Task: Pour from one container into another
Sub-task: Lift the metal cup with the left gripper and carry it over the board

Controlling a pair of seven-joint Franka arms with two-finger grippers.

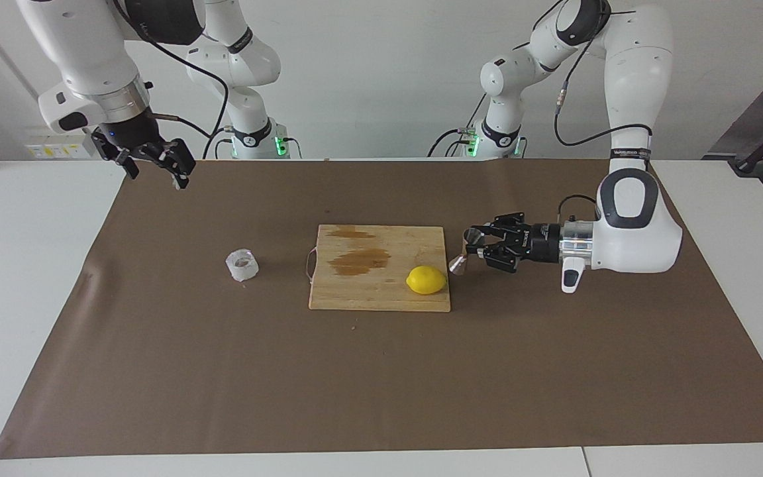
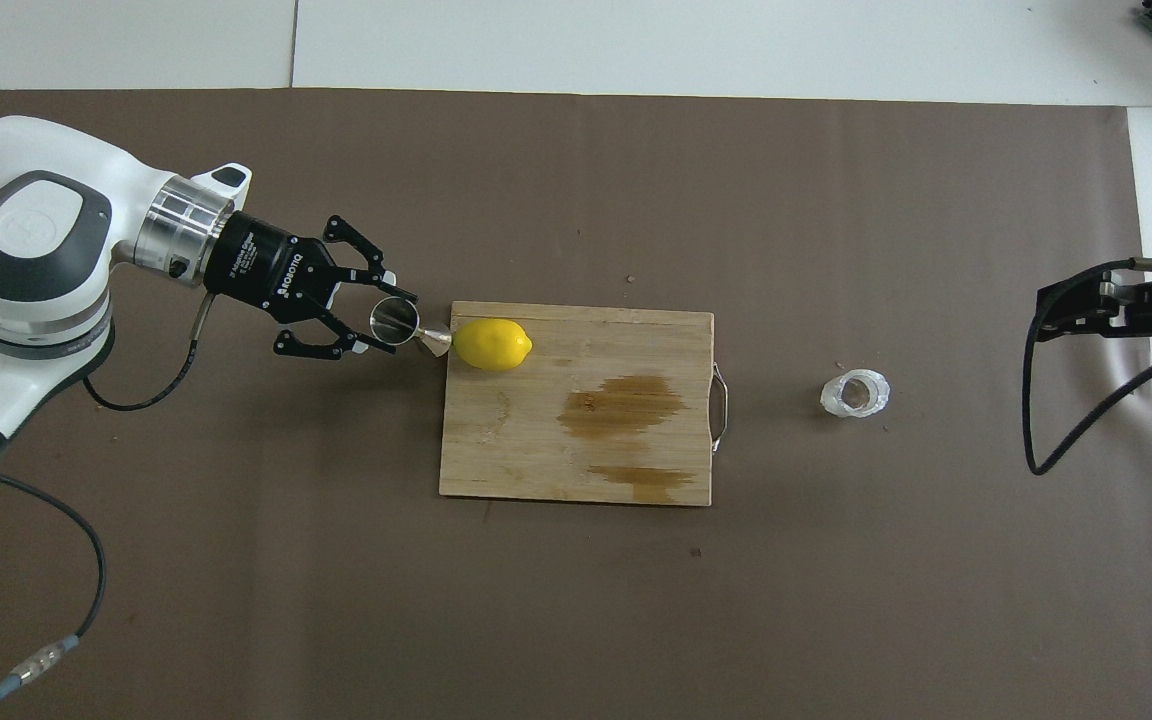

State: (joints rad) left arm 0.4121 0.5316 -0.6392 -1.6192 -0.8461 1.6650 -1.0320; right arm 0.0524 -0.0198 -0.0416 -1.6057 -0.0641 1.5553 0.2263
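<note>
The small steel jigger (image 1: 462, 255) (image 2: 406, 327) is held above the brown mat beside the cutting board's edge, close to the lemon. My left gripper (image 1: 477, 244) (image 2: 388, 322) reaches in level, closed on it, with one finger on each side of the jigger's upper cone. The translucent whitish cup (image 1: 242, 265) (image 2: 854, 394) sits on the mat toward the right arm's end, apart from the board. My right gripper (image 1: 156, 162) (image 2: 1076, 300) hangs open and empty, raised over the mat's edge at its own end, where that arm waits.
A wooden cutting board (image 1: 381, 295) (image 2: 536, 460) with dark wet stains lies mid-table, its wire handle toward the cup. A yellow lemon (image 1: 426, 279) (image 2: 492, 344) rests on the board's corner beside the jigger. A brown mat (image 1: 381, 384) covers the table.
</note>
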